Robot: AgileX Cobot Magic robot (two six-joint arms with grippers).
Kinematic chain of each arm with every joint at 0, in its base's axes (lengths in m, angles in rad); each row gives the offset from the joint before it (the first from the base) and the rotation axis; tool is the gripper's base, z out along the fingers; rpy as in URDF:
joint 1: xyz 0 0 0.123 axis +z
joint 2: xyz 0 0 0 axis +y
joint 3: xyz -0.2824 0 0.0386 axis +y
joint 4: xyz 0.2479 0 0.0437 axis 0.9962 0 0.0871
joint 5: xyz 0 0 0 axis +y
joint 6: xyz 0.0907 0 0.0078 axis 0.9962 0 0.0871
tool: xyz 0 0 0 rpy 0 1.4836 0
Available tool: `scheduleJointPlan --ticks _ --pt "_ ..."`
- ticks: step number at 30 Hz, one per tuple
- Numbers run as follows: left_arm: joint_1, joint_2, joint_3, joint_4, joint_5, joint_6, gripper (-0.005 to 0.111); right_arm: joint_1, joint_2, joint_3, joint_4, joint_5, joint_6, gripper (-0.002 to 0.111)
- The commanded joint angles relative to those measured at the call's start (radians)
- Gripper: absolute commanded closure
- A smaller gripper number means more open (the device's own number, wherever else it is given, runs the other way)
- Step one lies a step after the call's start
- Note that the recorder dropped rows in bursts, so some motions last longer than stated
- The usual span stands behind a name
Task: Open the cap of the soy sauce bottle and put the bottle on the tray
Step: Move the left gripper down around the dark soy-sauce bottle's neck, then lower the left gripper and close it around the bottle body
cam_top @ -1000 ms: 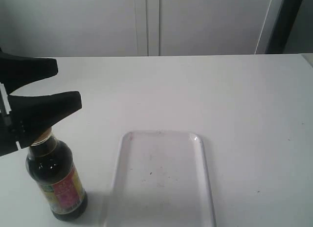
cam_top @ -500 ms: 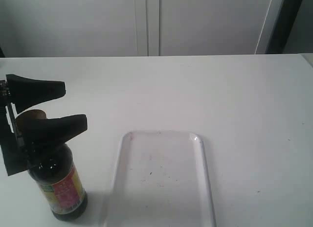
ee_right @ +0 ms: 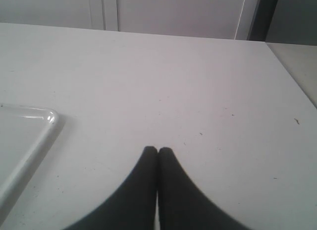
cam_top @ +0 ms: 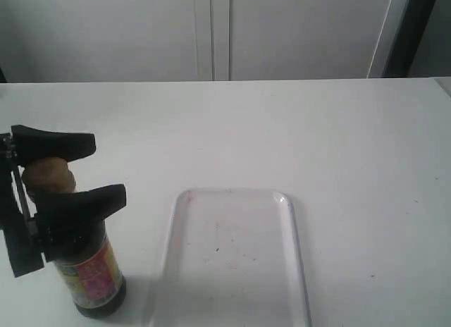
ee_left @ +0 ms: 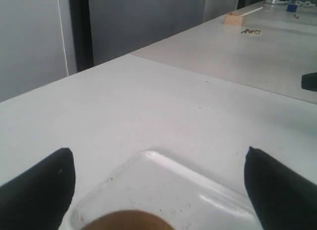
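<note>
The soy sauce bottle [cam_top: 91, 270] stands upright at the table's front left, dark liquid inside and a red, yellow and green label. Its golden-bronze cap [cam_top: 48, 173] sits on the neck. My left gripper [cam_top: 109, 170] is open, one black finger on each side of the cap, with gaps to both. In the left wrist view the cap [ee_left: 124, 221] shows low between the wide-apart fingers [ee_left: 44, 185] of the left gripper [ee_left: 157, 150]. The white tray [cam_top: 232, 194] lies flat just right of the bottle. My right gripper [ee_right: 157, 150] is shut on nothing over bare table, beside the tray's corner [ee_right: 49, 118].
Grey cabinet doors [cam_top: 211, 31] stand behind the table's far edge. In the left wrist view a second table carries a small wooden box [ee_left: 233, 18] and some small bits. The right gripper does not show in the exterior view.
My left gripper has come down and slightly right over the bottle; the cap, below the fingers a second ago, now sits between them. Bottle, tray and right gripper have not moved.
</note>
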Motion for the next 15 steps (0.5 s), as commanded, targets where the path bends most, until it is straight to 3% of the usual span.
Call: scheduleJointPlan --ticks 1,6,15 --pt "-0.004 0.004 0.018 -0.034 0.014 0.033 0.014 0.002 -0.007 0.005 -0.007 -0.008 0.006 0.108" --pt "-0.004 0.004 0.017 -0.116 -0.021 0.071 0.014 0.002 -0.007 0.005 -0.007 -0.008 0.006 0.108" --pt "-0.004 0.004 0.017 -0.042 -0.018 0.022 0.014 0.002 -0.007 0.005 -0.007 -0.008 0.006 0.108"
